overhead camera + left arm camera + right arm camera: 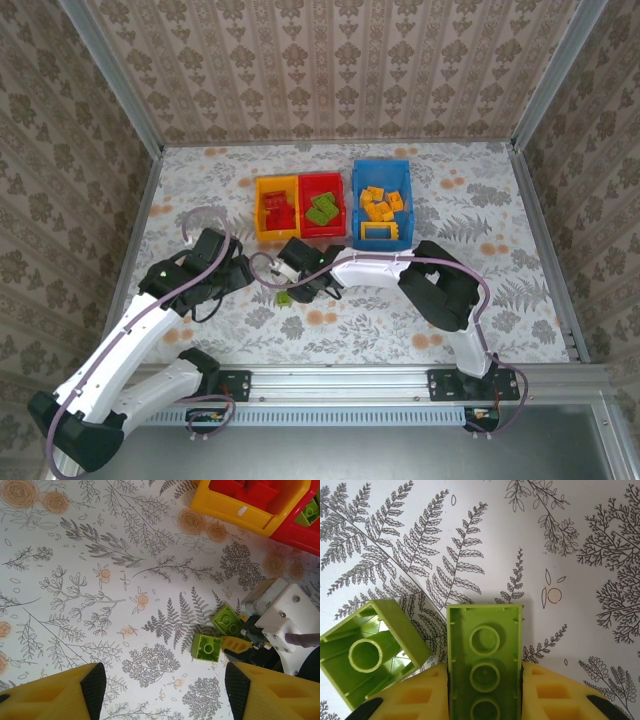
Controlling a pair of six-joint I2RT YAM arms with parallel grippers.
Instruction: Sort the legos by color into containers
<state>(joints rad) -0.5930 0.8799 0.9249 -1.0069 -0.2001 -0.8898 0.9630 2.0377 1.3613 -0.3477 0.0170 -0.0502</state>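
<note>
R tool (485, 696) tight on long grn lego (485, 640); L tool (164, 687) open, empty.

Bins: the left bin (260, 212), middle bin (322, 234) and right bin (380, 166) stood side by side in a row, nearer the table's (480, 200) far edge.
Contents: sorted bricks (378, 208) lay in each bin.
Loose: the long brick (485, 645) and square brick (367, 652) lay before the left bin.
Spacing: just beside each other, apart.
Right gripper (485, 680): closed around the long brick.
</note>
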